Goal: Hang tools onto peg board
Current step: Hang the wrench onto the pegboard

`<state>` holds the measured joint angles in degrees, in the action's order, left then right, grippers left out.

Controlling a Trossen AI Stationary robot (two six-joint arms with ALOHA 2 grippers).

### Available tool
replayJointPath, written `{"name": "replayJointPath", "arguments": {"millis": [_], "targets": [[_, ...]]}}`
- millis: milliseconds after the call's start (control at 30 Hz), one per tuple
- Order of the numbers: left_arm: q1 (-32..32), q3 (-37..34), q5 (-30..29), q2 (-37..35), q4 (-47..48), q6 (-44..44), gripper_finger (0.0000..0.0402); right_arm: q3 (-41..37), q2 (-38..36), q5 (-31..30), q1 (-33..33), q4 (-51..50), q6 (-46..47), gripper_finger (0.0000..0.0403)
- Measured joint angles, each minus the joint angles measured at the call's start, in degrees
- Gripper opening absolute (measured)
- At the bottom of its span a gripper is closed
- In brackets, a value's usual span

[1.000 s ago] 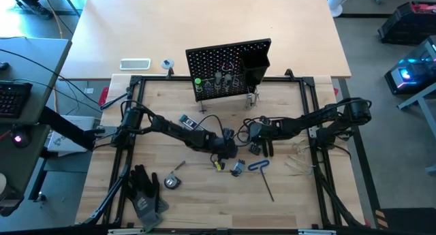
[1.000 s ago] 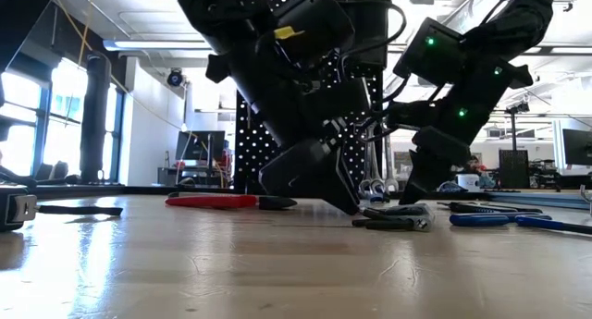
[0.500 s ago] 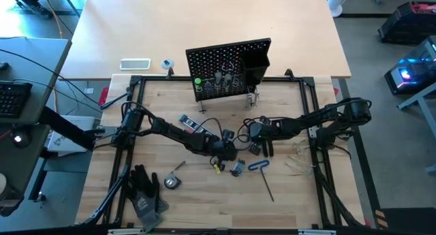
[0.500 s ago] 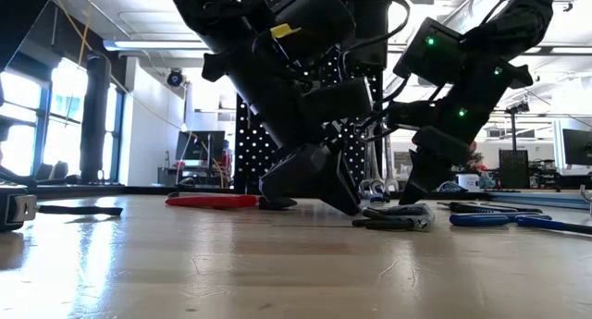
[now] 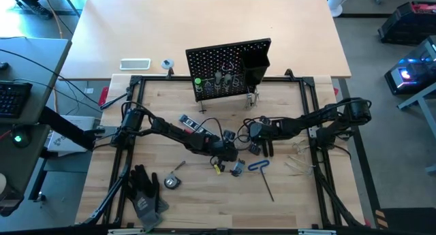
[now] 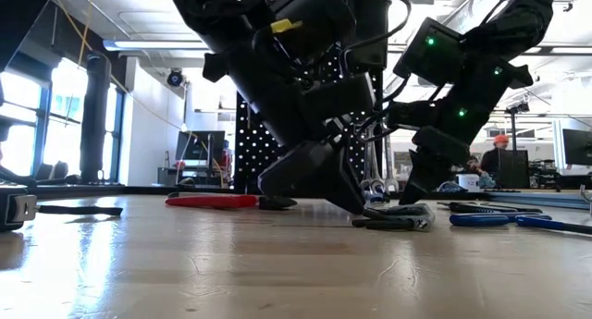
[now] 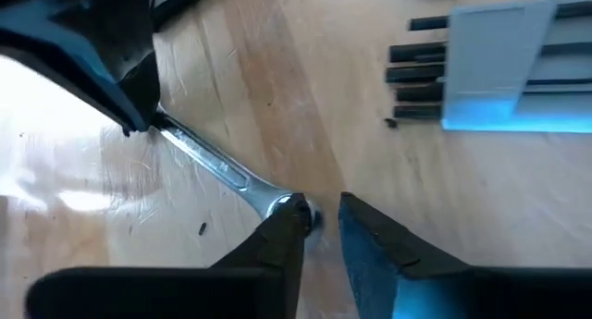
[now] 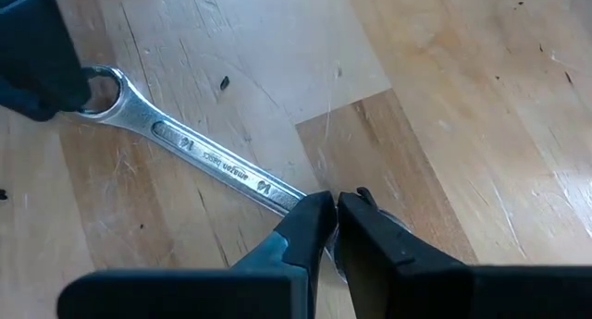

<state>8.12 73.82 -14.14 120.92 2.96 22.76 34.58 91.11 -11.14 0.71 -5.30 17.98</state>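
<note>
- A robotics lab or workshop — open hall with ceiling strip lights (image 6: 157,44) and big windows (image 6: 28,125).
- Desks with monitors (image 6: 575,147) behind; a keyboard (image 5: 13,99) and electronics — beside the wooden table (image 5: 204,201).

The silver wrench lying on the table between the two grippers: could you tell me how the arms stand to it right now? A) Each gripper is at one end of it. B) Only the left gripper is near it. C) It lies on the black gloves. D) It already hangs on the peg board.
A: the silver wrench lies flat on the wood, with the right gripper at one end and the left gripper at the other.
</note>
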Motion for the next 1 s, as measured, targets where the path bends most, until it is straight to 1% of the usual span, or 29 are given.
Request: {"name": "replayJointPath", "arguments": {"millis": [100,267,367,467,533,633,800,900,1000], "targets": [[-1.12,0.07,2.15,0.21,0.00,-1.48,0.0043,-0.01,0.00,-0.03,0.00,0.02,0.00,0.0034],[-3.25,0.41,8.70,1.07,0.51,-4.46,0.0019,-0.01,0.00,-0.35,0.02,0.00,0.00,0.0034],[-3.95,0.52,10.65,2.50,1.68,-4.92,0.0006,0.26,-0.47,-0.18,0.02,-0.08,-0.48,0.0035],[-4.38,0.61,12.31,3.32,2.02,-5.13,0.0003,0.13,-2.43,1.45,-0.02,-0.40,-2.63,0.0043],[-4.38,0.61,12.68,3.44,2.44,-4.99,0.0001,-0.05,-5.14,1.81,-0.69,-1.03,-4.77,0.0059],[-4.35,0.59,12.34,3.45,2.72,-4.62,0.0001,0.06,-9.96,2.03,-1.54,-2.14,-8.44,0.0096],[-4.37,0.57,12.54,3.45,3.00,-2.42,0.0001,0.06,-15.19,1.30,-1.89,-6.51,-10.84,0.0156],[-4.38,0.57,12.68,3.45,3.10,-1.50,0.0000,0.08,-15.56,3.42,-1.18,-8.68,-11.00,0.0173],[-4.36,0.57,12.94,3.45,3.21,-0.15,0.0000,0.16,-14.75,6.05,-0.57,-7.76,-12.62,0.0177]]}}
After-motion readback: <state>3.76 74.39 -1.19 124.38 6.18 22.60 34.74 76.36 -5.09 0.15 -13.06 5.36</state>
